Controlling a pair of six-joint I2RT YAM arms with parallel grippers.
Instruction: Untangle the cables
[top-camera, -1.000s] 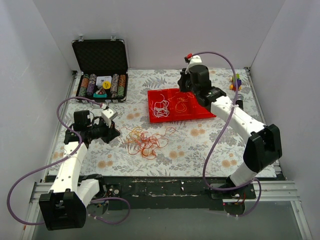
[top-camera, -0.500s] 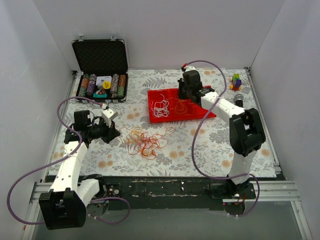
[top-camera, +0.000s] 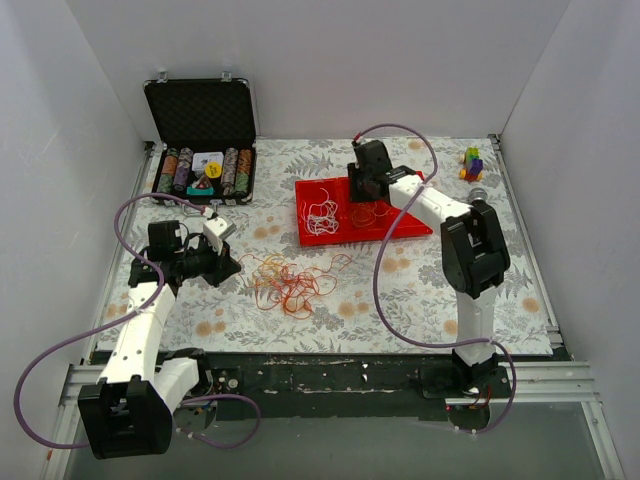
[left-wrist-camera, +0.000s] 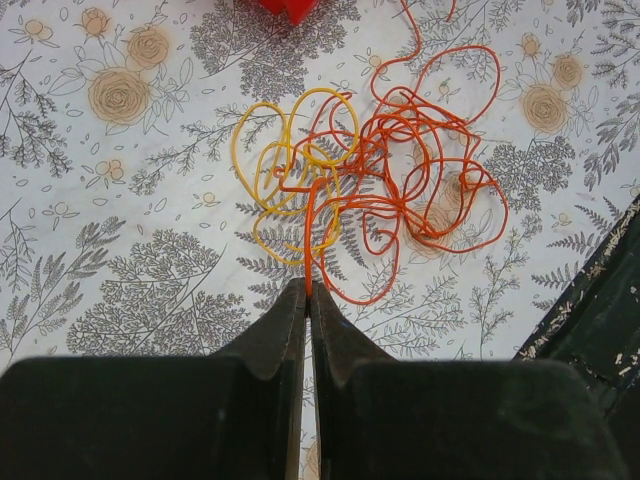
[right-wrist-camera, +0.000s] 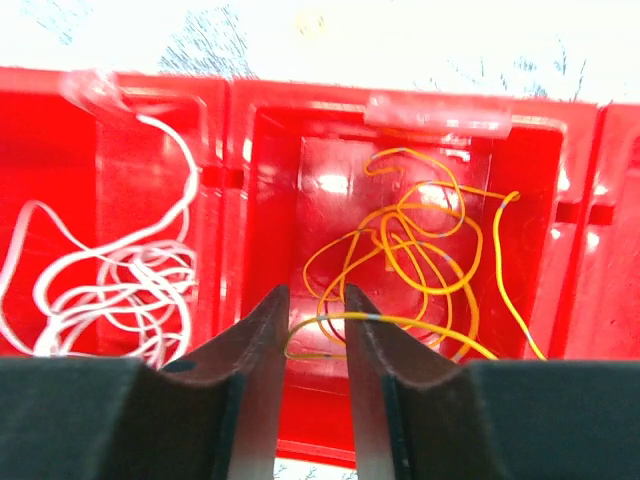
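Black against the flowered counter, the left gripper sits nearest us on the left side. Its jaws are closed almost to touching, and they nip one red strand at the near edge of the tangle. We see that tangle as loose red and orange-yellow cables, looped over one another and lying flat on the counter just ahead of the fingertips, in the middle of the cloth and apart from the tray.

Farther back and to the right lies the red tray, split into compartments. Its left compartment holds a curly white cable. The next compartment holds an orange-yellow cable in open loops. The right gripper hangs over that second compartment. Its jaws stand a narrow gap apart, wider than the yellow strand that crosses between them, so we read it as not clamped.

Against the far left wall an open black case shows rows of poker chips. A small coloured toy sits at the far right corner.
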